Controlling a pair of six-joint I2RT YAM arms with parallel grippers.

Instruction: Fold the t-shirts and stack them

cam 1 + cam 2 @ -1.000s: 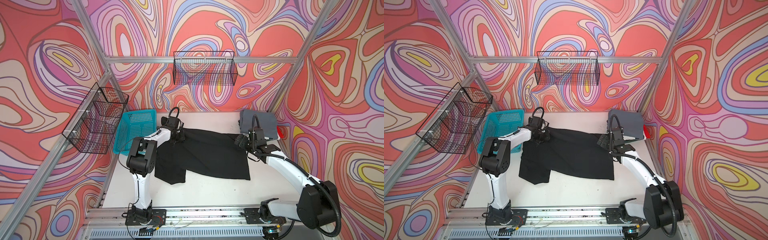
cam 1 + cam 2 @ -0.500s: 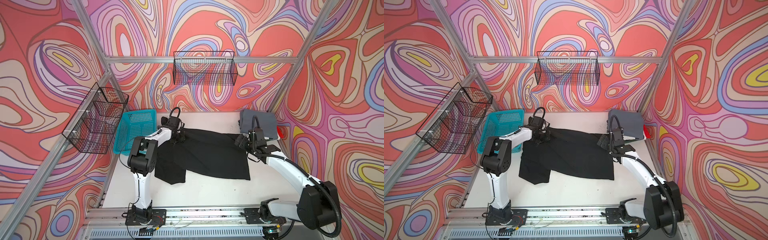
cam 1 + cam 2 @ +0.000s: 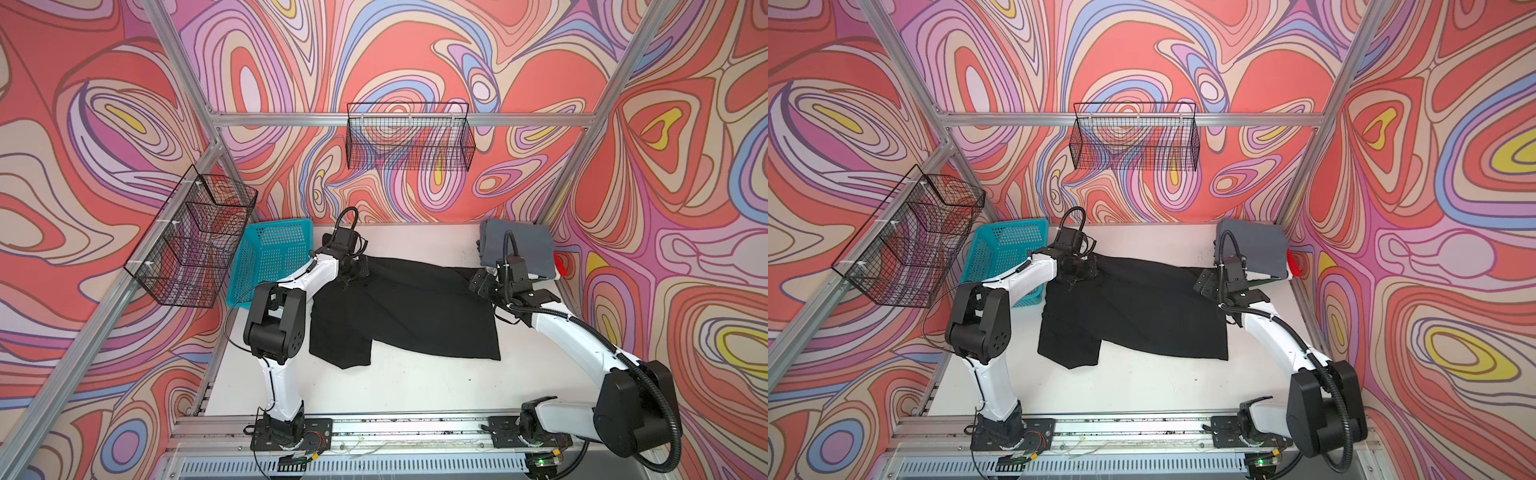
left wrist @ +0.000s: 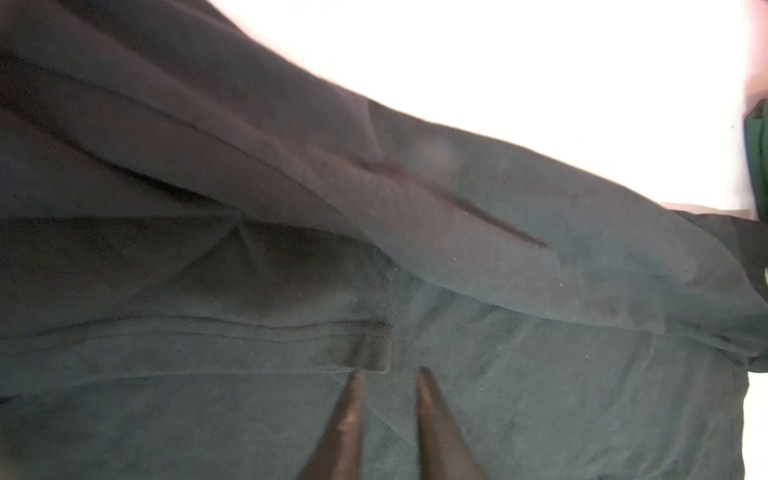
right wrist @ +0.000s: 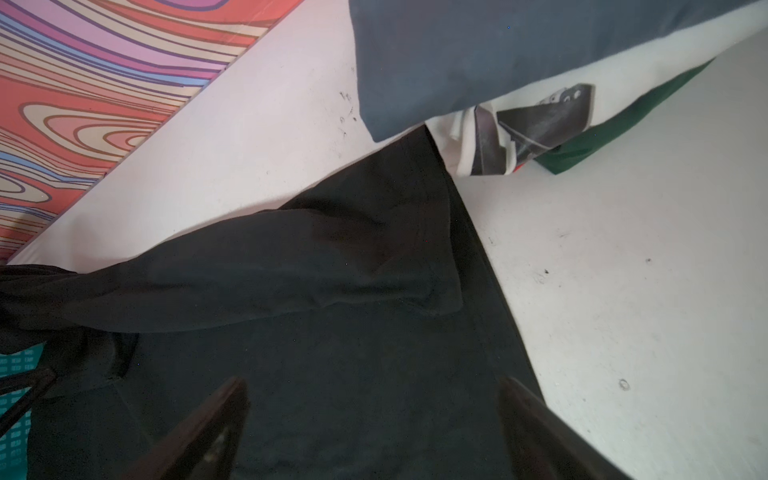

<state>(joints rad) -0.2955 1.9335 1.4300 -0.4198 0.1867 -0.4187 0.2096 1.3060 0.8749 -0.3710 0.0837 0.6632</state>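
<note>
Cloth fills most of what I see: the black t-shirt (image 3: 407,316) lies spread across the middle of both top views on the white table (image 3: 415,395). It is matte and soft, a rough slanted rectangle with one flap hanging down at its lower left and shallow creases along its upper edge. Through the left wrist camera the knit looks fine and lint-flecked, with a double-stitched sleeve hem just past the left gripper (image 4: 390,372) — its slim dark fingers stand a narrow gap apart at the cloth, and I can make out nothing clamped between them. The right gripper (image 5: 370,380) hangs over the shirt's right edge, jaws spread wide, holding nothing. Right of centre, by the back wall, sits a folded stack: a slate-grey t-shirt (image 3: 519,245) on top, smooth and squared, over a white one (image 5: 631,70) with a dark print, then a dark green one (image 5: 615,129) — a red sliver (image 3: 562,264) peeks out at the stack's right. The turquoise basket (image 3: 274,257), rigid perforated plastic, sits left of centre.
</note>
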